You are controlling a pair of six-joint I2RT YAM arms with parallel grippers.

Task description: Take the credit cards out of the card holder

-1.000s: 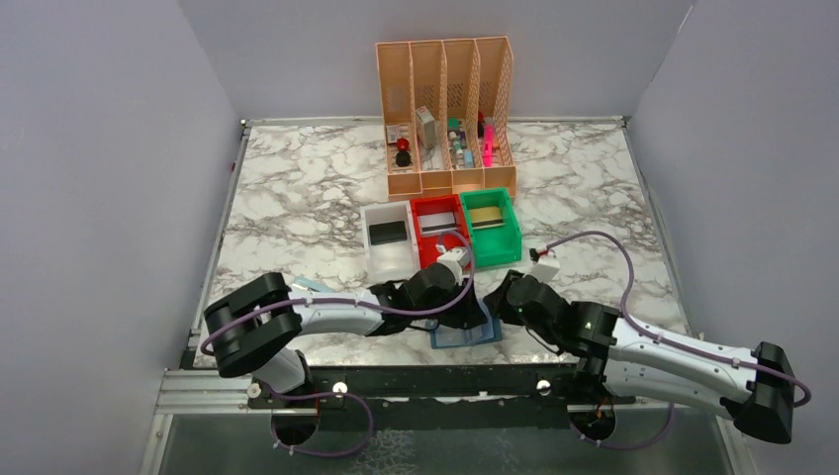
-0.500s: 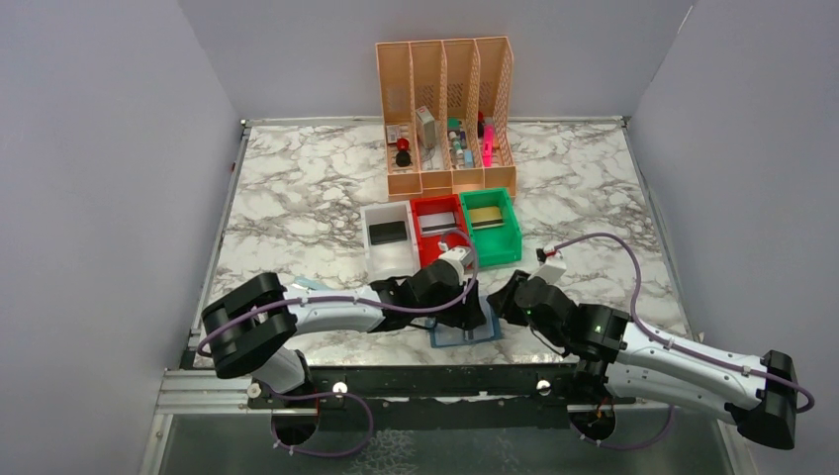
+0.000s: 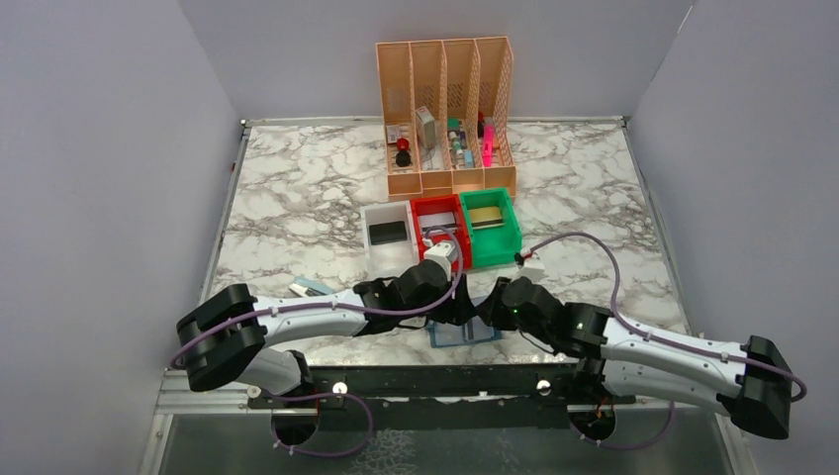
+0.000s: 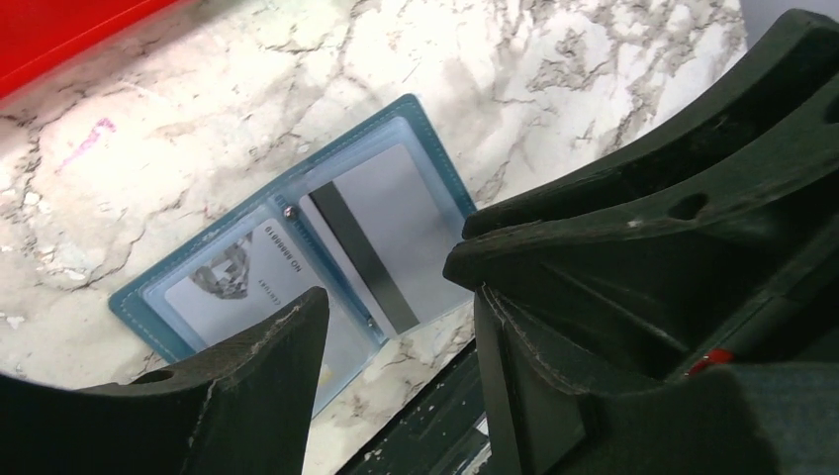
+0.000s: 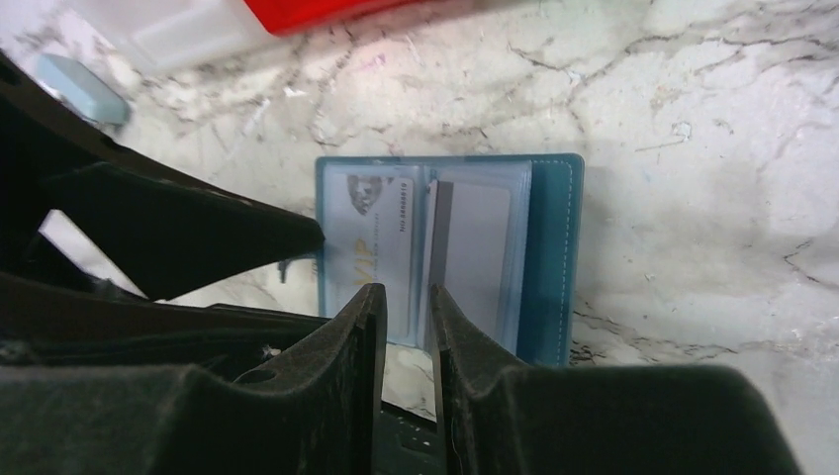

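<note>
Card holder [image 3: 463, 332]: open flat, near centre, under both grippers. Credit cards [image 4: 381, 223]: both pocketed inside. Left gripper [image 4: 394, 297]: jaws wide, empty. Right gripper [image 5: 404, 297]: jaws narrow, empty. Step, likely: approach. Next: pinch one card's exposed edge.

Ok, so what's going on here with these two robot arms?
Both arms are bent over a blue card holder lying open near the front edge of the table. A grey card and a printed card sit in its clear pockets; neither is out. The left gripper hangs open above it. The right gripper hovers over the middle fold, jaws nearly together; whether it pinches anything is unclear.
</note>
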